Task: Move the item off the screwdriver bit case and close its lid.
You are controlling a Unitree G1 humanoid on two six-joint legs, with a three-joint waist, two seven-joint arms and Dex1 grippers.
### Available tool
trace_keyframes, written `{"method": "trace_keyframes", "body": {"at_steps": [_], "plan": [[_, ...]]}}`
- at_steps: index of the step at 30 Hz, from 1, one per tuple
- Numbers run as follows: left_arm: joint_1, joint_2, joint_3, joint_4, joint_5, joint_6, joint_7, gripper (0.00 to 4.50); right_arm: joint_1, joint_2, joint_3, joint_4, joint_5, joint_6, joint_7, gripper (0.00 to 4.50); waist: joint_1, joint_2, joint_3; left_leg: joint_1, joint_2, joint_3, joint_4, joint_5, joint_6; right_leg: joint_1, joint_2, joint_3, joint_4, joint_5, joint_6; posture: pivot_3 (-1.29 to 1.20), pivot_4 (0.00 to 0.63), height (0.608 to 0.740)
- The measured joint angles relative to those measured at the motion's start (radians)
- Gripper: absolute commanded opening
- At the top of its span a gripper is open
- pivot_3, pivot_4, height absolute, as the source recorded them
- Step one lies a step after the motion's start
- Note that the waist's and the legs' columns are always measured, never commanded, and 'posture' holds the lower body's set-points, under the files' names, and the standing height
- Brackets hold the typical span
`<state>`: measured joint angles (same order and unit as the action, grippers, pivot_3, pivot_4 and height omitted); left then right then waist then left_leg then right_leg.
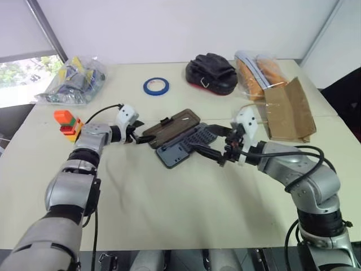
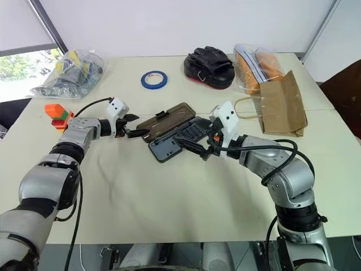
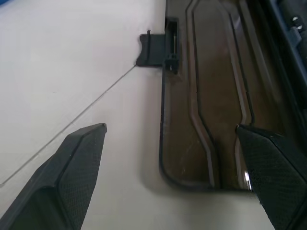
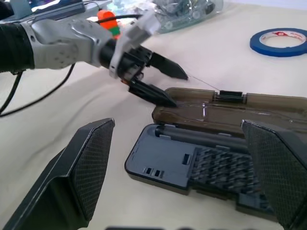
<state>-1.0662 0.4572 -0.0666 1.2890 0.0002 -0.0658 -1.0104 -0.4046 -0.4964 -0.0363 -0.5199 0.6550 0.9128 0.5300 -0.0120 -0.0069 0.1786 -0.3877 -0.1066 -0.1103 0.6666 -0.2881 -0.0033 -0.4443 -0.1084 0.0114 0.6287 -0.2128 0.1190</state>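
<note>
At the middle of the pale, matte table (image 1: 169, 214) lies the screwdriver bit case (image 1: 183, 145), a flat dark grey-blue plastic tray with rounded corners and rows of small bits set in a ribbed block. Its lid (image 1: 172, 128) is swung fully open and rests flat on the table on the case's far-left side, toward 11 o'clock: a smoky brown translucent sheet with moulded raised ridges and a small dark latch tab (image 3: 156, 49) jutting from its outer edge.

The left gripper (image 1: 137, 133) reaches in from 9 o'clock at the lid's near-left corner. Its two black fingers, wedge-shaped with a fine knurled face, are spread wide; one fingertip (image 3: 268, 158) is over the lid's corner and the other is over bare table beside it. Nothing is held.

The right gripper (image 1: 210, 153) comes from 3 o'clock, nearly level and well above the table, its textured black fingers spread wide at the case's far-right end, gripping nothing.

The item, a flat brown kraft paper bag (image 1: 289, 110) with creased sides and a thin looped paper handle, lies off the case at 2 o'clock, well apart from it. Just beyond it sits a clear plastic bag with orange contents (image 1: 256, 73). A black glove pile (image 1: 211, 73) is at 12 o'clock, a blue tape roll (image 1: 155, 86) near 11, another crinkled clear bag (image 1: 73, 79) at 10.
</note>
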Motion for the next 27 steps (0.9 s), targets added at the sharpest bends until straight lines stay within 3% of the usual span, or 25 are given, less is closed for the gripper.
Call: {"method": "trace_keyframes", "body": {"at_steps": [6, 16, 23, 27], "plan": [[-0.016, -0.011, 0.001, 0.016, 0.045, 0.02, 0.017, 0.05, 0.031, 0.001, -0.033, -0.039, 0.018, 0.006, -0.058, 4.5, -0.005, 0.0, 0.0, 0.001, 0.001, 0.0, 0.0, 0.0, 0.0, 0.0, 0.001, 0.0, 0.001, 0.0, 0.0, 0.0, 0.15, 0.74], [-0.027, -0.012, -0.001, 0.016, 0.103, -0.016, 0.013, 0.02, 0.055, -0.004, -0.06, -0.064, 0.035, 0.006, -0.093, 4.5, -0.003, -0.001, -0.001, 0.002, 0.0, 0.0, 0.0, 0.0, 0.001, 0.001, 0.0, 0.001, 0.001, 0.0, 0.0, 0.0, 0.15, 0.74], [0.013, 0.073, -0.165, -0.031, 0.24, -0.513, -0.115, 0.02, 0.088, -0.04, -0.067, -0.064, 0.046, 0.006, -0.07, 4.5, 0.001, -0.001, -0.001, 0.001, 0.0, 0.001, 0.0, -0.001, 0.001, 0.001, 0.0, 0.001, -0.001, 0.0, 0.0, 0.0, 0.15, 0.74], [0.013, 0.093, -0.195, -0.033, 0.255, -0.648, -0.171, 0.02, 0.106, -0.063, -0.069, -0.057, 0.047, 0.0, -0.05, 4.5, 0.001, -0.001, -0.001, 0.001, 0.0, 0.001, 0.0, -0.001, 0.002, 0.001, 0.0, 0.001, 0.0, 0.0, 0.0, 0.0, 0.15, 0.74]]}}
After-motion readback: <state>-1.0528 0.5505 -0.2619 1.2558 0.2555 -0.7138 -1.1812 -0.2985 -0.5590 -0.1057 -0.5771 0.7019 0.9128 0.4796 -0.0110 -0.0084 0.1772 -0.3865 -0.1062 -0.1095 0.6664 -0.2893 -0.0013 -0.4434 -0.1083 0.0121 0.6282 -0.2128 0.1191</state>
